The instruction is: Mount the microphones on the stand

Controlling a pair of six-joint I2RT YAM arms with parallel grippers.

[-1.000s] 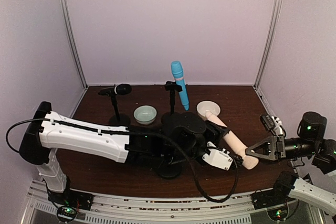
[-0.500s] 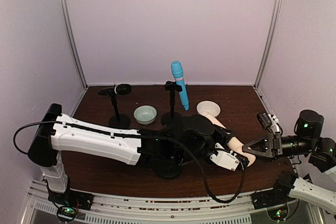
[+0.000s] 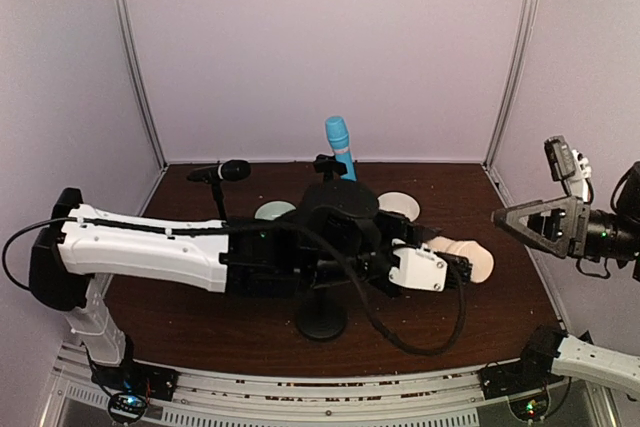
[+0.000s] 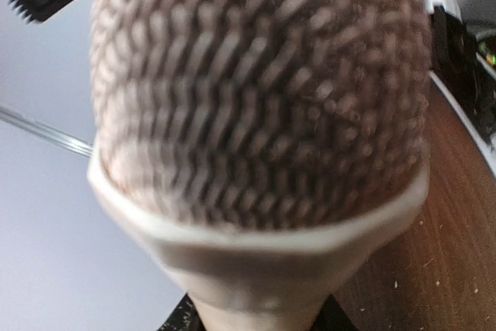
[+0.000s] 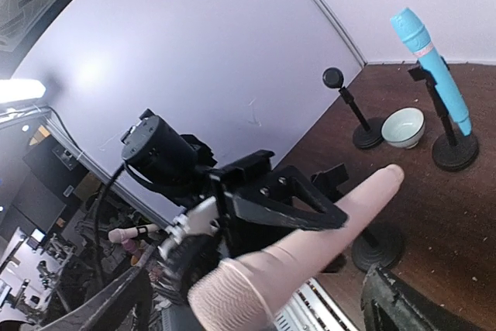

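- Pale lilac walls are closing in a dark brown table (image 3: 490,317); two stands at the back are already carrying the blue microphone (image 3: 338,139) and the black microphone (image 3: 226,170).
- Left gripper (image 3: 438,257) is reaching across the table, clenched around the cream microphone (image 3: 468,260) and holding it off the surface; its mesh head is filling the left wrist view.
- Right gripper (image 3: 510,219) is hanging high at the right, spread wide and carrying nothing, well apart from that microphone.
- Carrying the last microphone to the empty stand (image 3: 322,323) seems to be the step in hand; its base is showing under the left arm, its clip hidden.
- Next, the handle probably needs lining up with that clip and pressing in; the free arm may need to steady the stand.
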